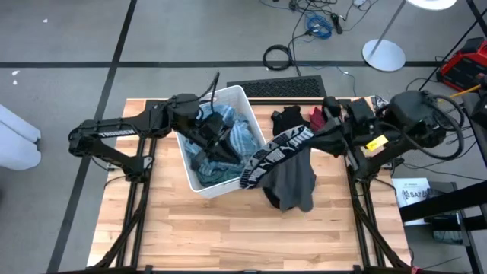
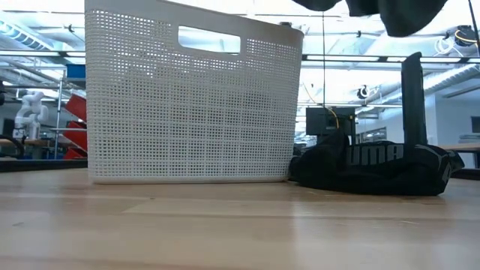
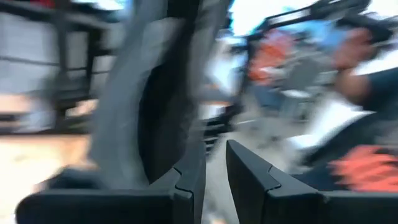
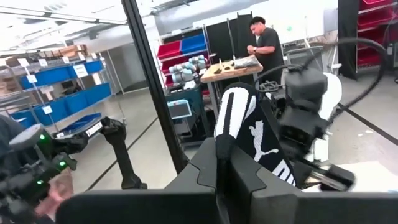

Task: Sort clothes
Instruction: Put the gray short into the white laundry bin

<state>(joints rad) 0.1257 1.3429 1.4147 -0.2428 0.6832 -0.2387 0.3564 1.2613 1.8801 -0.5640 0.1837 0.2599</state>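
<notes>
Two hands: right hand [image 1: 310, 141] grips one black garment [image 1: 280, 146].

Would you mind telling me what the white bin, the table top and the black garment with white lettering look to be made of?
White bin: likely moulded plastic, matte, since its walls are a regular grid of small holes with a cut-out handle.
Table top: wood, pale planks with visible grain and a smooth finish.
Black garment: soft knit fabric, probably sportswear; it drapes and folds from the right tool.

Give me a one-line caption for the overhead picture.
Right gripper lifts a black-and-white garment beside the white bin while the left gripper is held above it.
</notes>
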